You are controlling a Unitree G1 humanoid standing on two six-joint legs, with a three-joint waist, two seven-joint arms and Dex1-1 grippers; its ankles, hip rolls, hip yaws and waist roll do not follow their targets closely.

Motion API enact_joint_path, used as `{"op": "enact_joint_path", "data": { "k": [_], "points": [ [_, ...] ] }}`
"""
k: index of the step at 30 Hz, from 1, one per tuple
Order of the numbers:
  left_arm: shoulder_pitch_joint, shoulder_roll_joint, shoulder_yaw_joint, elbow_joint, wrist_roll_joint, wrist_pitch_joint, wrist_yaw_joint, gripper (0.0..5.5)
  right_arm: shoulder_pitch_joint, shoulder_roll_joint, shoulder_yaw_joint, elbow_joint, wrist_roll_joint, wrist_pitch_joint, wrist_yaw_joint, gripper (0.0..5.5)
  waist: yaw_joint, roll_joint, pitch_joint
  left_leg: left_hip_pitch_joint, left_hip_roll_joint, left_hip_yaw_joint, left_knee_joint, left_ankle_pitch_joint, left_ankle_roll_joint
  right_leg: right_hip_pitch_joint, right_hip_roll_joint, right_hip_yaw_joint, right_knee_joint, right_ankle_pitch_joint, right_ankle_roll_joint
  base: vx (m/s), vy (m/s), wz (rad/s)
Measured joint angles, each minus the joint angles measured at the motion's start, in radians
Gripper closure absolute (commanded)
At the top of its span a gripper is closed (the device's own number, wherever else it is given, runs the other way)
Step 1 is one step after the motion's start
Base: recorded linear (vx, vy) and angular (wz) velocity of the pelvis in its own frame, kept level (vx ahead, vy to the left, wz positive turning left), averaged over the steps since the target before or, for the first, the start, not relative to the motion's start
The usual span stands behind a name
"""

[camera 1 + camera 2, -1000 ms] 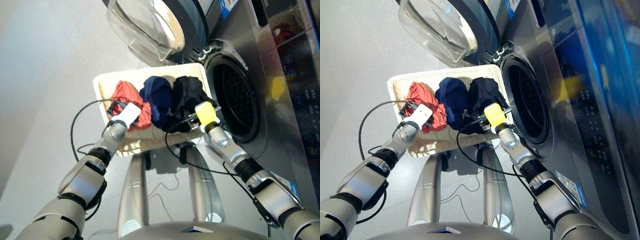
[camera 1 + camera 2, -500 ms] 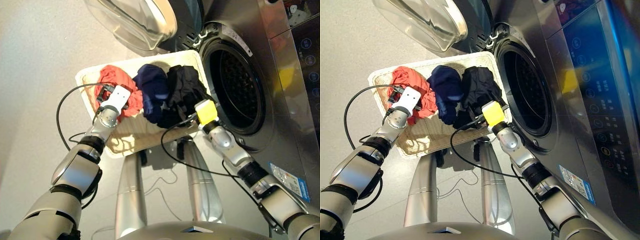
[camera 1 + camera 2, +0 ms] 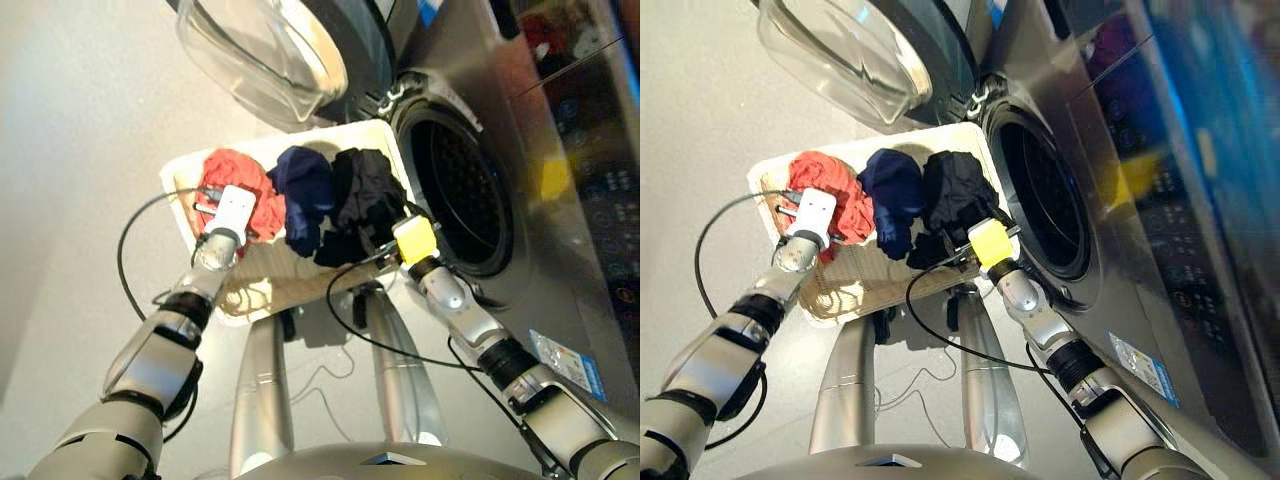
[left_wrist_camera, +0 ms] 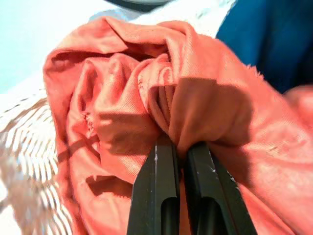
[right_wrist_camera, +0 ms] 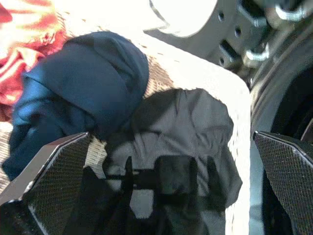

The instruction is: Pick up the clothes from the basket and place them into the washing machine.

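Three garments [image 3: 300,200] fill the basket [image 3: 190,170] beside the washing machine [image 3: 470,190].

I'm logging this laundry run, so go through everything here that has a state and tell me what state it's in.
Washing machine door: swung open.
Drum: open, nothing visible inside.
Basket: holds all three garments.
Coral-red garment: in the basket, pinched by the left tool.
Navy garment: in the basket, loose.
Black garment: in the basket, ungripped.
Left tool: shut on the coral-red garment.
Right tool: open, over the black garment.

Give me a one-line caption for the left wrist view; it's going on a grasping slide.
Left gripper pinches a fold of the coral-red garment in the cream wicker basket, navy garment alongside.
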Motion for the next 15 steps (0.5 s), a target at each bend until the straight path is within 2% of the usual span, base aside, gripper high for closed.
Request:
{"op": "enact_joint_path", "data": {
  "k": [3,6,9,12,15],
  "points": [
    [0.076,-0.005,0.003,-0.108,-0.09,-0.019,-0.057,5.5,0.001,-0.027,0.022,0.005,-0.09,0.001,-0.003,0.0,0.025,0.014,-0.008,0.081,-0.012,-0.003,-0.07,0.026,-0.003,0.064,-0.009,-0.005,-0.033,0.004,-0.006,-0.002,-0.052,0.107],
    [0.119,-0.009,-0.001,-0.196,-0.169,-0.019,-0.101,5.5,-0.022,-0.068,0.066,0.007,-0.188,0.002,-0.006,0.0,0.046,0.023,-0.011,0.163,-0.022,-0.009,-0.126,0.042,-0.009,0.133,-0.014,-0.018,-0.055,-0.001,-0.011,-0.037,-0.051,0.065],
    [0.145,-0.01,-0.017,-0.279,-0.232,-0.019,-0.136,5.5,-0.053,-0.081,0.101,0.012,-0.275,0.002,-0.013,0.0,0.053,0.033,-0.013,0.24,-0.027,-0.017,-0.187,0.064,-0.009,0.197,-0.022,-0.027,-0.077,-0.004,-0.01,0.002,-0.017,0.038],
    [0.17,-0.027,-0.041,-0.366,-0.322,-0.017,-0.159,5.5,-0.093,-0.089,0.147,-0.008,-0.356,0.001,-0.034,0.0,0.057,0.055,-0.012,0.296,-0.033,-0.028,-0.234,0.084,-0.009,0.246,-0.028,-0.038,-0.099,-0.008,-0.004,0.0,0.0,0.0],
    [0.172,-0.048,-0.085,-0.433,-0.395,-0.012,-0.183,5.5,-0.149,-0.098,0.202,-0.011,-0.435,0.004,-0.045,0.0,0.074,0.077,-0.012,0.313,-0.04,-0.032,-0.258,0.098,-0.008,0.255,-0.033,-0.042,-0.1,-0.009,-0.004,0.0,0.0,0.0]
  ]
}}
